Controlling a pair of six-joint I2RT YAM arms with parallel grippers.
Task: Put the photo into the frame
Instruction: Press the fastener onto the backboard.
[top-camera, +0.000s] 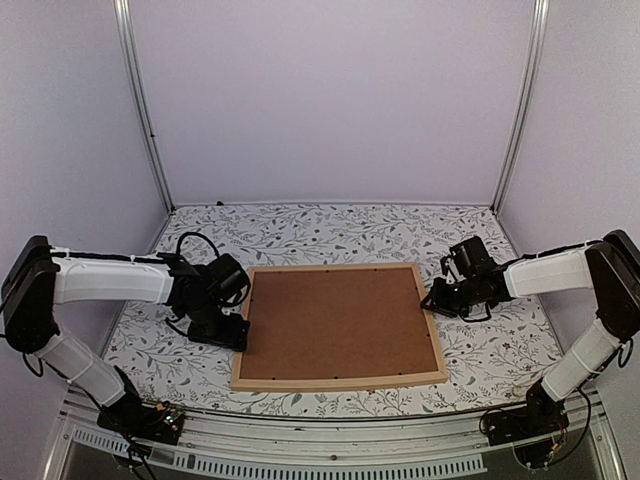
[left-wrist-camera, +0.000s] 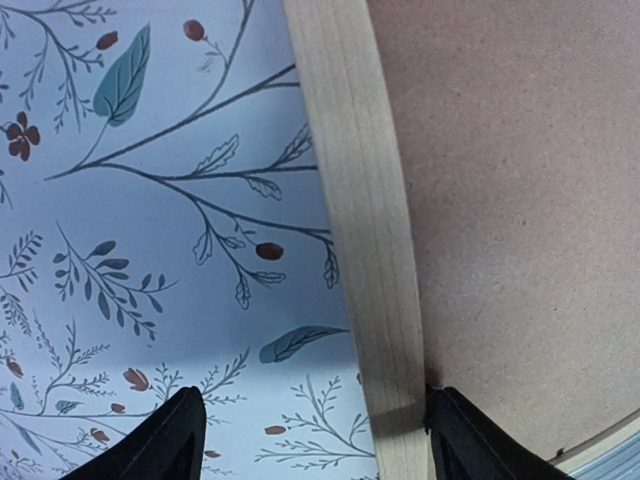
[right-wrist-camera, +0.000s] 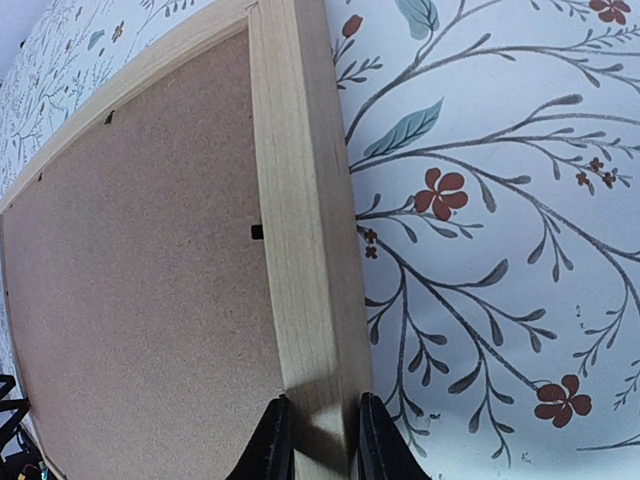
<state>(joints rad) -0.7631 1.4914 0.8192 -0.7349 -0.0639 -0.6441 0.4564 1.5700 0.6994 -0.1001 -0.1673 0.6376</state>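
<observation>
The frame (top-camera: 338, 383) lies back-up on the counter (top-camera: 330, 225), photo unseen. Right end effector (right-wrist-camera: 320, 440) pinches its right bar; left end effector (left-wrist-camera: 315, 440) straddles the left bar, agape, and should clamp squarely before any lift.

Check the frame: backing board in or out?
In. The brown backing board fills the frame, lying inside its wood bars in all three views. No photo visible; cannot tell if it is underneath.
</observation>
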